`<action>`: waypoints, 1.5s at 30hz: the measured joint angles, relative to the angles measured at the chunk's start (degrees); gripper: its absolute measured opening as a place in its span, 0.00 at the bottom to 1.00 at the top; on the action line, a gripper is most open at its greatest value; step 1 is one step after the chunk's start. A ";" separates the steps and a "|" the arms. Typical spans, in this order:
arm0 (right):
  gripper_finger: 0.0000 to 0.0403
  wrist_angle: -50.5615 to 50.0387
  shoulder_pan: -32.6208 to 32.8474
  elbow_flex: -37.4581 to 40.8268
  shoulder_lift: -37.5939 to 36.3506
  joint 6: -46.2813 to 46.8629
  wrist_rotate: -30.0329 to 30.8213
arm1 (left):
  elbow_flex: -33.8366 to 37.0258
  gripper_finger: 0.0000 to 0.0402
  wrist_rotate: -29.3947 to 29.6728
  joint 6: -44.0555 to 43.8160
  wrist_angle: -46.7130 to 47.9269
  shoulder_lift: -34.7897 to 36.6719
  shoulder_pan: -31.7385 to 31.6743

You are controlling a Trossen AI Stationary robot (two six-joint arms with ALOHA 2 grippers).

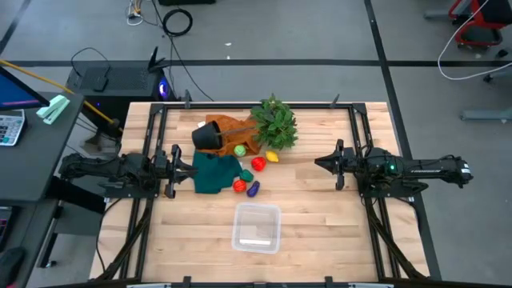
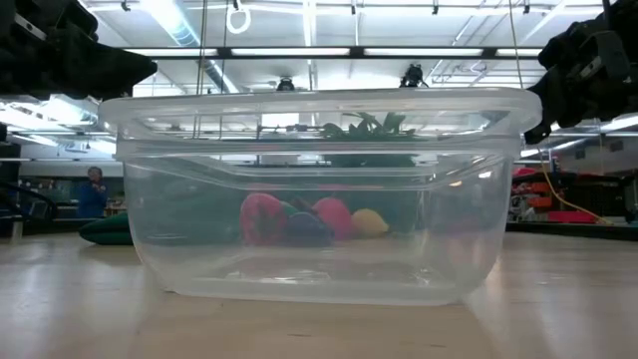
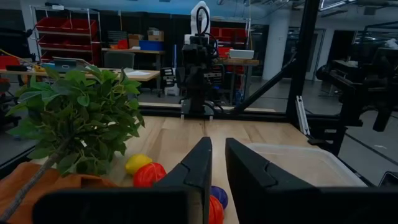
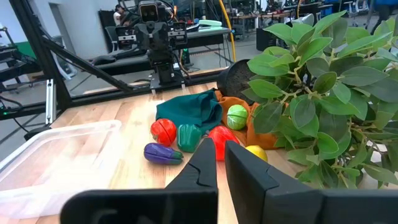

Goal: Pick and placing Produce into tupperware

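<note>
The produce lies loose on the table's middle. A light green piece (image 1: pixel 240 150) rests on an orange cloth. A red piece (image 1: pixel 258 164) and a yellow one (image 1: pixel 272 157) lie beside it. Nearer lie another red piece (image 1: pixel 239 185) and a purple one (image 1: pixel 254 190). The clear tupperware (image 1: pixel 256 228) stands near the front edge with nothing in it. My left gripper (image 1: pixel 190 166) hovers slightly open at the left, above a green cloth. My right gripper (image 1: pixel 320 162) hovers shut at the right. Both point level toward the middle.
A tipped black pot (image 1: pixel 210 136), the orange cloth (image 1: pixel 236 128) and a leafy plant (image 1: pixel 276 122) lie behind the produce. The dark green cloth (image 1: pixel 214 174) lies at its left. Bare wood shows on either side of the tupperware.
</note>
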State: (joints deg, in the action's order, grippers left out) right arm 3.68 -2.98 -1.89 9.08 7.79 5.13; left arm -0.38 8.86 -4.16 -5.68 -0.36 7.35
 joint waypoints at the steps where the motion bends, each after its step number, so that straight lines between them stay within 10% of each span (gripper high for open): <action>1: 0.00 0.00 0.00 0.00 -0.02 0.00 0.00 | -0.01 0.13 0.00 0.00 -0.01 0.01 0.00; 45: 0.00 0.00 0.00 0.02 0.00 0.00 0.00 | -0.02 0.13 0.00 0.02 -0.01 0.00 0.01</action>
State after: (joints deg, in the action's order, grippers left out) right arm 3.68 -2.98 -1.88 9.08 7.79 5.13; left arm -0.40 8.86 -4.14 -5.69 -0.36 7.37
